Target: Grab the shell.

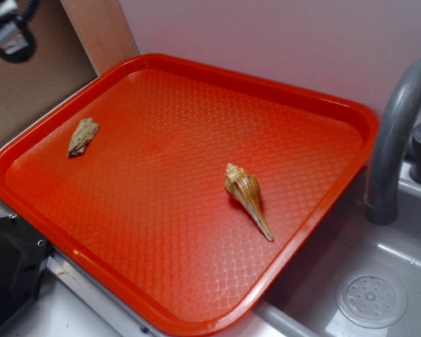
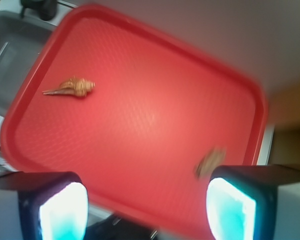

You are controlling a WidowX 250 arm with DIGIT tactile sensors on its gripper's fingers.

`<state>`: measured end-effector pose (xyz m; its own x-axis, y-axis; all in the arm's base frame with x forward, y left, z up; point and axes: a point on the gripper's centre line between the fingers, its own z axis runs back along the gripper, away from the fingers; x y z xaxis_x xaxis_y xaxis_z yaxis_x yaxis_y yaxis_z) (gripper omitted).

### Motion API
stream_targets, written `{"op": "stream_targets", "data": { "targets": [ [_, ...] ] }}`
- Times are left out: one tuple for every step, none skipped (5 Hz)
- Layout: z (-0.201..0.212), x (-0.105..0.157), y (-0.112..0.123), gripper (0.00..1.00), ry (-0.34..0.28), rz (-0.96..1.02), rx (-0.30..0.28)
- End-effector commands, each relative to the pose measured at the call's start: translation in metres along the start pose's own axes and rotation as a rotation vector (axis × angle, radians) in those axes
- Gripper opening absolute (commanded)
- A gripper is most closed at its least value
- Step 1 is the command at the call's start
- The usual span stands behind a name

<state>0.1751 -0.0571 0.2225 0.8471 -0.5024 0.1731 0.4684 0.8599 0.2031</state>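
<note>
Approach step, grasp not yet begun. Your hand (image 2: 147,207) is spread wide and empty at the wrist view's lower edge. The shell (image 1: 246,196) lies right of centre on the tray (image 1: 189,67), well apart from the fragment (image 1: 83,136). Next: travel over the shell, align, descend.

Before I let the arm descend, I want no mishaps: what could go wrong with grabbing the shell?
1. The beige fragment lies nearer the open gripper than the shell; it could be grabbed instead.
2. The shell's thin tail may slip or snap if pinched.
3. The wrist view is blurred, so aim may be off.
</note>
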Motion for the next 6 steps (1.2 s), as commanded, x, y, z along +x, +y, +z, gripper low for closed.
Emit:
{"op": "stream_targets", "data": {
  "targets": [
    [-0.050,0.079,-0.020,1.00,-0.033,-0.503,0.017],
    [-0.075,0.093,-0.041,1.00,-0.128,-0.728,-0.065],
    [-0.080,0.079,-0.077,1.00,-0.228,-0.952,-0.138],
    [-0.083,0.067,-0.104,1.00,-0.291,-1.163,-0.301],
    [-0.099,0.056,-0.091,1.00,-0.273,-1.394,-0.442],
    [-0.124,0.060,-0.077,1.00,-0.337,-1.622,-0.542]
  ]
}}
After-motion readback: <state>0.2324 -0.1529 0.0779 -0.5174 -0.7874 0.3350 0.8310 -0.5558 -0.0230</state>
